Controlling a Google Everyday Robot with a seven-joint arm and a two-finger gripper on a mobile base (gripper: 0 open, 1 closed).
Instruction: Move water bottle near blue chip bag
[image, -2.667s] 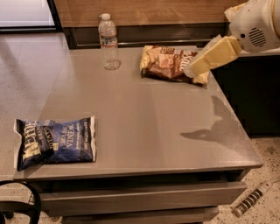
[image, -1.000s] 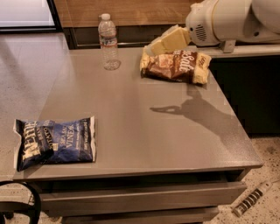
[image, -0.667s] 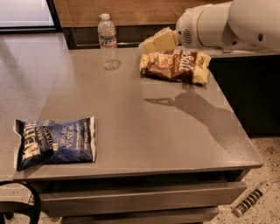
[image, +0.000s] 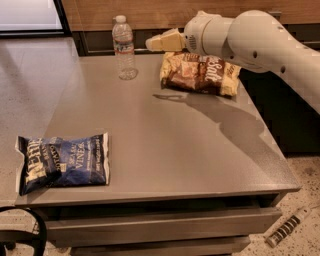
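Hovering over the far side of the table (image: 165, 150), the gripper (image: 159, 42) is pointing left at the bottle (image: 124, 47), near it but apart. Whether it is open or closed, I cannot tell from this angle. The bottle is standing upright at the far left of the table, cap on. The blue bag (image: 62, 162) is lying flat at the near left corner, well apart from the bottle. A brown bag (image: 200, 72) is lying under the arm (image: 250, 37), just right of the gripper.

Risks, as I am judging them:
- The bottle is tall, narrow and looking light. A side-on nudge before the grasp is closing could be tipping it, and it would be rolling toward the left edge.
- A grip too high, near the cap, could be letting it swing or slip on the carry.
- The arm is passing low over the brown bag, so a sweep could be dragging that bag along.
- Setting down too close risks landing on the blue bag's crinkled edge and toppling.

Surface and room: the table is smooth, grey and slightly glossy, and is carrying the arm's shadow. A drawer front (image: 160, 225) is showing below. Speckled floor (image: 30, 65) is running left, and wood panelling (image: 150, 10) is backing the scene.
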